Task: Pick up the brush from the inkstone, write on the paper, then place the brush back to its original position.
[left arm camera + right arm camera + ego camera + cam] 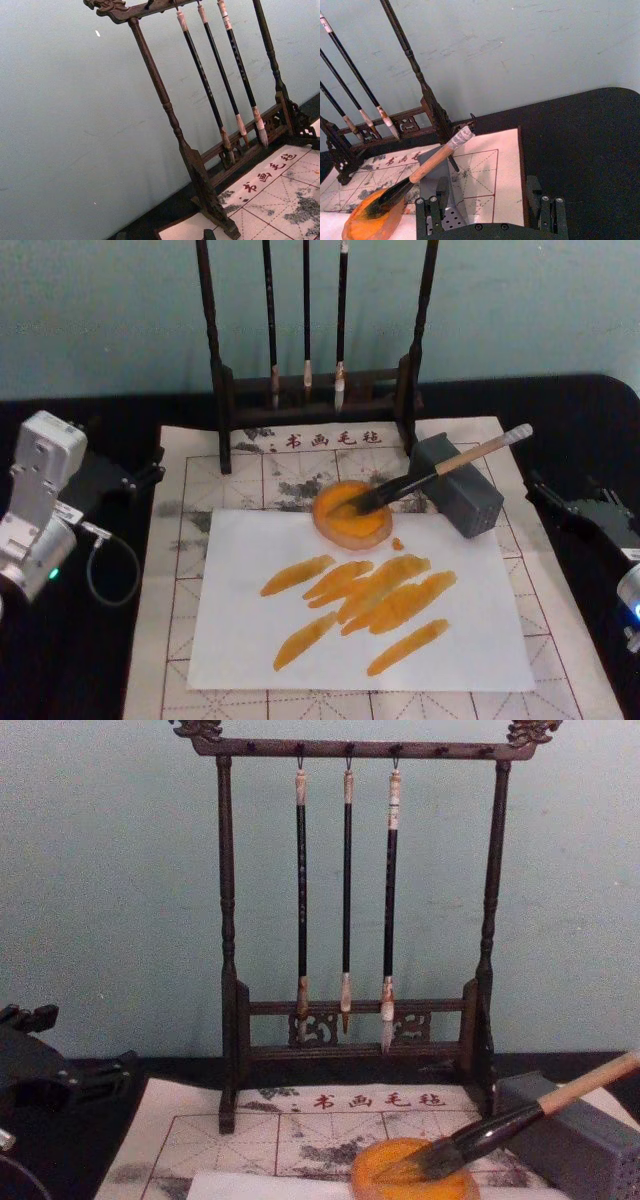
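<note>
The felt mat (180, 570) covers the table, with the dark brush rack (230, 1020) at the back. The paper (450, 630) lies on the mat, streaked with orange strokes. The brush (440, 472) leans on a grey block (470, 502), bristles in the orange inkstone (350, 525). The right gripper (490, 210) sits off to the right, fingers spread wide and empty. The left gripper (150, 472) is parked at the left; its fingers are open and empty.

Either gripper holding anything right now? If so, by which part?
Nothing held. The brush lies with bristles in the orange dish, handle on the grey block; right gripper open, left gripper parked.
</note>
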Controlling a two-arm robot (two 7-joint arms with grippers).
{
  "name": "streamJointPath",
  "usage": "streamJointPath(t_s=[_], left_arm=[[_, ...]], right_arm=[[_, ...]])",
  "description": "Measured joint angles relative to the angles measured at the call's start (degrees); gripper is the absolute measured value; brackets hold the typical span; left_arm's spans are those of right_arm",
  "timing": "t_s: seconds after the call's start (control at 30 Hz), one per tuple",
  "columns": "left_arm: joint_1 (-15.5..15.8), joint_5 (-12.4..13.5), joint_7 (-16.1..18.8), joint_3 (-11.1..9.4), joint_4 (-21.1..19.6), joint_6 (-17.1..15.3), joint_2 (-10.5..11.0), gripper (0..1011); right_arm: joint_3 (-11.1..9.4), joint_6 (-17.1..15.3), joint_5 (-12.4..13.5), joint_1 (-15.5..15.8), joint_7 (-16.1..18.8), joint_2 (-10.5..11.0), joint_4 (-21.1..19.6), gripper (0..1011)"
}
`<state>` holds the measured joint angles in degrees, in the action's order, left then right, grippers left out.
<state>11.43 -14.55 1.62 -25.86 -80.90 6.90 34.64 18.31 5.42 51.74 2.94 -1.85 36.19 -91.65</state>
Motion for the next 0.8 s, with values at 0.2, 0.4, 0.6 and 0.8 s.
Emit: streamJointPath(t_s=[0.2, 0.4, 0.6, 0.8], left_arm=[[0.00, 0.00, 0.00, 0.00, 0.00, 0.00, 0.00, 1001], [0.00, 0.00, 0.00, 0.00, 0.00, 0.00, 0.00, 1001], [0.00, 0.00, 0.00, 0.00, 0.00, 0.00, 0.00, 1001], [0.00, 0.00, 0.00, 0.00, 0.00, 0.00, 0.00, 1001]], right_arm=[[0.00, 0.00, -0.01, 0.00, 0.00, 0.00, 0.00, 1000], [0.00, 0.00, -0.01, 0.00, 0.00, 0.00, 0.00, 1000], [0.00, 0.00, -0.01, 0.00, 0.00, 0.00, 0.00, 1000], [0.00, 0.00, -0.01, 0.00, 0.00, 0.00, 0.00, 1000]])
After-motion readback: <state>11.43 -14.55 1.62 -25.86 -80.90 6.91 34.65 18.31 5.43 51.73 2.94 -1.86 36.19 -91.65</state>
